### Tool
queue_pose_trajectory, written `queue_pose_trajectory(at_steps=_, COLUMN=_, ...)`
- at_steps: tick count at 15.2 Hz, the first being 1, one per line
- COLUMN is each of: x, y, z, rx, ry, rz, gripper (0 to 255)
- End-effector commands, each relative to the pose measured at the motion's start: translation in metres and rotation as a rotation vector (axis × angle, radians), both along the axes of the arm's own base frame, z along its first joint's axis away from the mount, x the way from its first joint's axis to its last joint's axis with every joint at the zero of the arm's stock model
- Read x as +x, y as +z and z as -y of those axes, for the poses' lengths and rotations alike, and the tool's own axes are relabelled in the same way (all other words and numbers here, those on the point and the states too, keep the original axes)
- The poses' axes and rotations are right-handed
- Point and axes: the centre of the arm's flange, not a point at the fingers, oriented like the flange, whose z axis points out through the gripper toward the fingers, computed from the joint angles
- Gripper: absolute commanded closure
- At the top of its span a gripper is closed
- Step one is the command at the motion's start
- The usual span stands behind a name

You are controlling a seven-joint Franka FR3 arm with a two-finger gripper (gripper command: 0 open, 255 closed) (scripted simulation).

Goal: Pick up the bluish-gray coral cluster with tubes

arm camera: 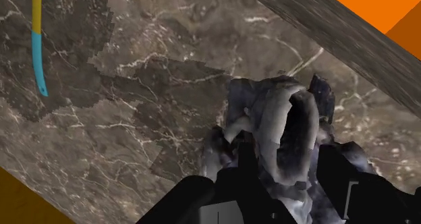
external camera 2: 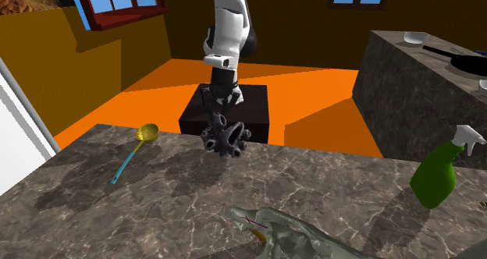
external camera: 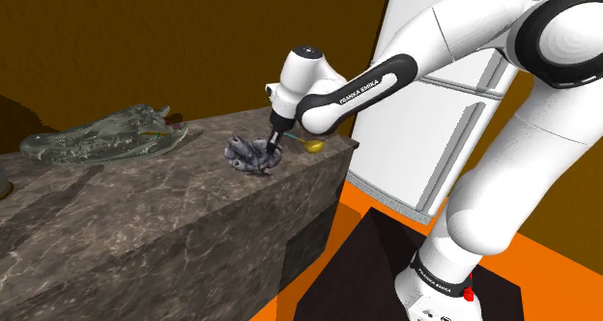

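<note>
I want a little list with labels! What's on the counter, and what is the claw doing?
claw: shut on the coral, one finger on each side
coral: bluish-grey with tubes, near the counter's edge
coral lifted: cannot tell
counter: dark marbled stone
spoon: yellow bowl, blue handle, lying apart from the coral
spray bottle: green, upright
crocodile head: grey-green, lying on the counter away from the coral
</note>
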Motion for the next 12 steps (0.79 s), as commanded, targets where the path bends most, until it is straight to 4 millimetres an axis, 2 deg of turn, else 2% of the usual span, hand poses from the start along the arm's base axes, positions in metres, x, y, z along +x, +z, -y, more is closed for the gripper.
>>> queue_pose_trajectory(at_steps=1, x=0.000, y=0.012, z=0.000, rx=0.000, ry=0.000, rz=0.000, gripper=255)
queue_pose_trajectory(at_steps=10, x=0.000, y=0.059, z=0.000, rx=0.000, ry=0.000, rz=0.000, gripper=255)
queue_pose_trajectory(at_steps=12, x=0.000, y=0.060, z=0.000, rx=0.000, ry=0.000, rz=0.000, gripper=255)
